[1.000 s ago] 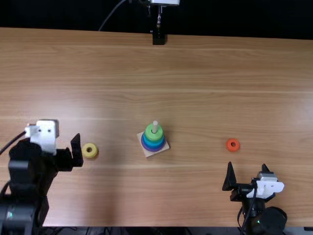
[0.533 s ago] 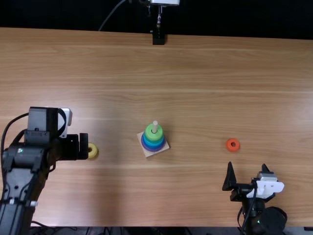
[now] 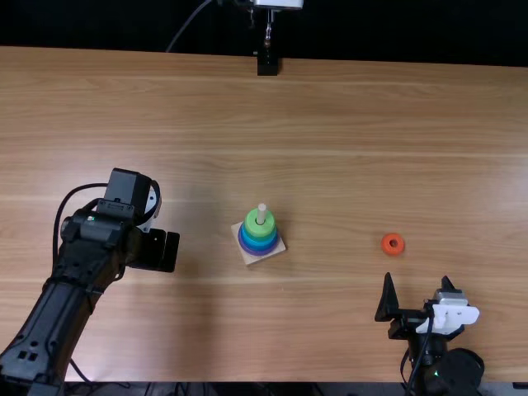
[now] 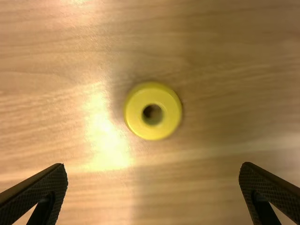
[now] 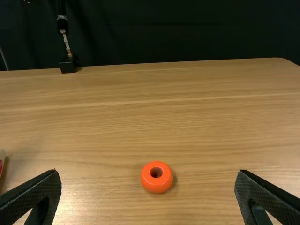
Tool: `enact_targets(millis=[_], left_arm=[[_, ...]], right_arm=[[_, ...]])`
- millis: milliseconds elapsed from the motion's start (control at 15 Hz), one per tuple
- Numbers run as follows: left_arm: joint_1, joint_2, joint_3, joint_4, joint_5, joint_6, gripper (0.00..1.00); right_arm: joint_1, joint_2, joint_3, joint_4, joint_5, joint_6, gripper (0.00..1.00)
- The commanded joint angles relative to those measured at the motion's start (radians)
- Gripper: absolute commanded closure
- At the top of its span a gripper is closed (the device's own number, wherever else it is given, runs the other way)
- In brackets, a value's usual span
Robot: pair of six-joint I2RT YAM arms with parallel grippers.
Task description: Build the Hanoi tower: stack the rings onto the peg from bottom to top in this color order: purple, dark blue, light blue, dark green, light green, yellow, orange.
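- While my left gripper point(image 3: 162, 251) hung over the tabletop point(image 3: 355, 148), its two fingers stood wide apart with nothing between their pads.
- The yellow ring point(image 4: 133, 115) lay flat on the wood, hole upward, beyond those fingers in the left wrist view and touching neither of them.
- Beside the yellow ring, a bright patch of glare point(image 4: 110, 150) spread across the grain.
- My right gripper point(image 3: 417, 280) was likewise released, its fingers well apart and grasping nothing, near the near edge of the tabletop.
- The orange ring point(image 3: 385, 245) lay flat just past the right gripper's reach, apart from both fingers, its hole facing up.
- Between my two grippers, though farther from me than the right one, the square wooden base point(image 3: 276, 250) sat slightly askew.
- On it the peg point(image 3: 261, 212) held a stack: purple point(image 3: 260, 251) at the bottom, blue rings above that, and a light green ring point(image 3: 254, 221) on top.
- The peg's pale tip rose bare above the light green ring.
- At the far edge stood a small black block point(image 3: 267, 65).
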Motion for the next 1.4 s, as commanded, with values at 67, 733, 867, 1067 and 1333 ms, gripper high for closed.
enact_targets(millis=[67,733,867,1067,1333], left_arm=[[-0.005,0.061,-0.018,0.077,-0.031,0.012,0.0],[-0.004,0.166,-0.105,0.129,-0.018,0.014,0.0],[-0.004,0.182,-0.104,0.147,-0.016,0.012,0.0],[-0.004,0.19,-0.102,0.149,-0.016,0.012,0.0],[-0.004,0.192,-0.098,0.151,-0.016,0.014,0.0]], right_arm=[[-0.003,-0.012,-0.063,-0.067,-0.009,0.0,0.0],[-0.003,-0.012,-0.063,-0.067,-0.009,0.0,0.0],[-0.003,-0.012,-0.063,-0.067,-0.009,0.0,0.0],[-0.003,-0.012,-0.063,-0.067,-0.009,0.0,0.0],[-0.003,-0.012,-0.063,-0.067,-0.009,0.0,0.0]])
